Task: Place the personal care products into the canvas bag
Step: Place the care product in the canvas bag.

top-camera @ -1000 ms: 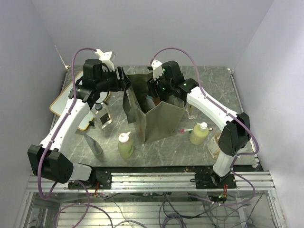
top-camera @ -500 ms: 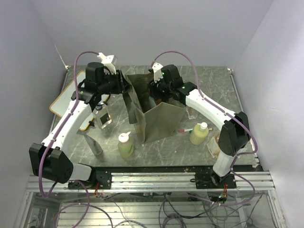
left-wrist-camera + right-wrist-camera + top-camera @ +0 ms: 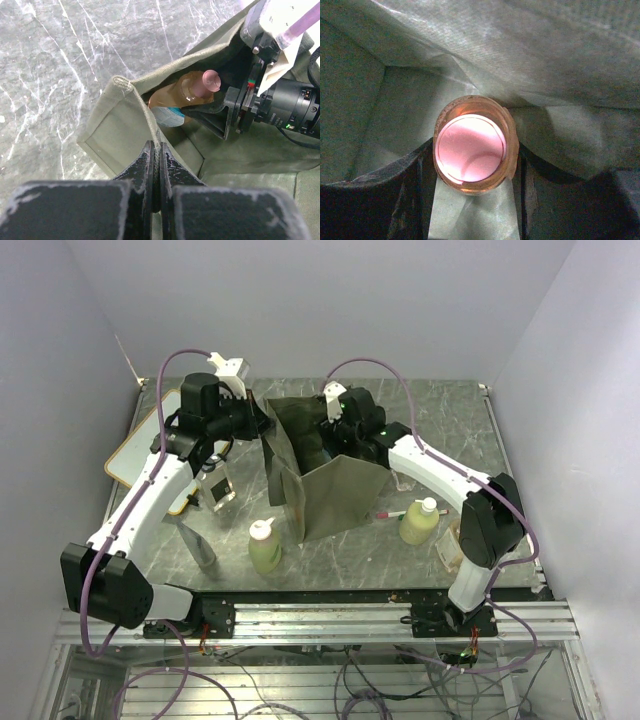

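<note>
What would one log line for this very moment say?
left hand: shut on canvas bag rim | right hand: grips orange bottle inside bag | outside bag: two yellow-green bottles

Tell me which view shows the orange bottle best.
Left wrist view: the orange bottle shows side-on, with pink cap and label, inside the canvas bag. The right wrist view shows only its cap end-on. The top external view hides it in the bag.

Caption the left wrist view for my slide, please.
Inside the canvas bag, right jaws hold an orange bottle while left jaws pinch the rim.
</note>
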